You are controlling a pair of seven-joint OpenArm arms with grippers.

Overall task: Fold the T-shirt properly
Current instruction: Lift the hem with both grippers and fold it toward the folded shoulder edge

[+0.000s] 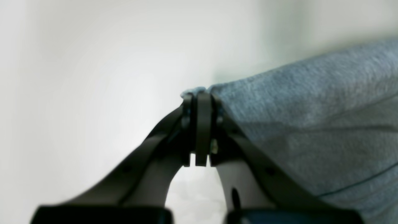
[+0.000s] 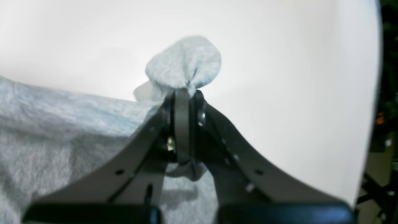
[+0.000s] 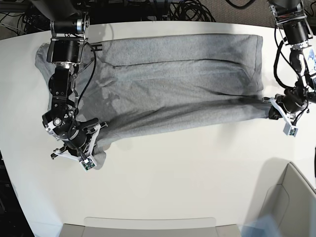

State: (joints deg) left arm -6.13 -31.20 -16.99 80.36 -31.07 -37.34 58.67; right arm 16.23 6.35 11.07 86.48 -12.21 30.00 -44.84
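A white table (image 3: pixel 163 182) carries the heather-grey T-shirt (image 3: pixel 173 69), spread wide across its far half with the plain side up and one long edge drawn toward the near side of the table. The two arms stand at opposite ends of the T-shirt. The right arm (image 3: pixel 61 64), at the T-shirt's left end in the base view, reaches down from the far edge of the table in a nearly straight line, its wrist turned toward the garment's near corner. The left arm (image 3: pixel 291 54), at the T-shirt's other end, drops from the far corner of the table and bends inward at the wrist. The right tool (image 2: pixel 182 93) is pressed together on a bunched knob of grey cloth that pokes out past its tips, with more of the T-shirt sagging away beside and beneath it. The left tool (image 1: pixel 202 96) is likewise clamped on a thin edge of the T-shirt, the fabric stretching off tautly to one side of it, a small tuft showing above the tips.
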